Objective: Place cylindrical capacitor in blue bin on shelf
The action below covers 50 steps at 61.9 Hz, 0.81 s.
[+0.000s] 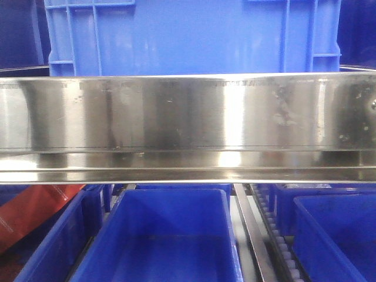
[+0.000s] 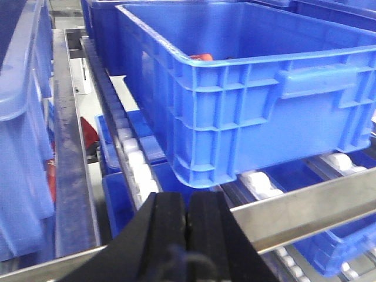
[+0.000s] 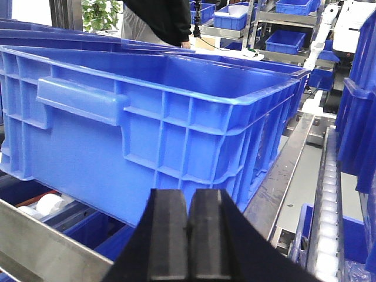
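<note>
**Grippers closed, facing blue bin**

Left gripper (image 2: pixel 188 220): pads pressed together, nothing between. Right gripper (image 3: pixel 188 220): likewise pressed together, empty. Both just before the blue bin (image 2: pixel 247 100) resting on the shelf (image 1: pixel 188 117) rollers. Cylindrical capacitor: not visible in any view; location cannot be determined.

The front-facing view sits very close to the shiny stainless-steel front rail (image 1: pixel 188 114), level with it, looking straight at the rack; the large blue ribbed plastic crate (image 1: pixel 194 35) rises above that rail. The left wrist view looks from that crate's (image 2: pixel 247 100) near left corner, down and along its side. The right wrist view faces the same crate (image 3: pixel 153 111) from its near right corner, close up
</note>
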Available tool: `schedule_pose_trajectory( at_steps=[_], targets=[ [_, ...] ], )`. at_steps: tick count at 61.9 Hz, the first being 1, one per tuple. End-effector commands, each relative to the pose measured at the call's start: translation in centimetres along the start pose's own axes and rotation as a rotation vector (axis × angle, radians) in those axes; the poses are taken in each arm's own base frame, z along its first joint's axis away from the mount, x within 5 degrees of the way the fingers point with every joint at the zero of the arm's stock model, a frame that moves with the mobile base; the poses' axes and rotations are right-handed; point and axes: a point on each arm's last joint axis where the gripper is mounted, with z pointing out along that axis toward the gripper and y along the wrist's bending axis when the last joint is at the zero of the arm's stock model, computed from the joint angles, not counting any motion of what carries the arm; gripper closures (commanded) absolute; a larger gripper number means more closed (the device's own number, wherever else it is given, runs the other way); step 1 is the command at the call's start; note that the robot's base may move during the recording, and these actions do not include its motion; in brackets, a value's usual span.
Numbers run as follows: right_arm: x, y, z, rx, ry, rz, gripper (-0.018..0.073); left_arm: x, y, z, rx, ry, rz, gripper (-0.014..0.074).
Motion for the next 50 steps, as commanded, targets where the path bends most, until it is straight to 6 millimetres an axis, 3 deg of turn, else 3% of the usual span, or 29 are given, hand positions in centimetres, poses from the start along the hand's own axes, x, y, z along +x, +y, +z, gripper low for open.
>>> schedule_pose_trajectory(
  at_steps=[1,15,37,44,46,50],
  targets=[
    [-0.2,0.0,-0.1,0.004,-0.026,-0.002,0.0722,0.3,0.1,0.1,-0.031,-0.039,-0.025,0.0707],
    [-0.2,0.0,-0.1,0.004,-0.026,-0.002,0.0722,4.2,0.9,1.2,-0.181,-0.236,0.018,0.0707],
    [-0.2,0.0,-0.1,0.004,-0.026,-0.002,0.0722,14.7,2.4,4.0,-0.333,-0.294,-0.031,0.0707],
    [-0.2,0.0,-0.1,0.004,-0.026,-0.002,0.0722,17.1,2.7,5.1,-0.333,-0.305,-0.029,0.0707],
    [-0.2,0.0,-0.1,0.004,-0.026,-0.002,0.0722,16.5,2.7,4.9,-0.331,-0.366,-0.018,0.0707],
    [-0.2,0.0,-0.1,0.004,-0.028,-0.002,0.0722,17.0,2.7,5.1,-0.331,-0.309,-0.028,0.0707]
  ],
)
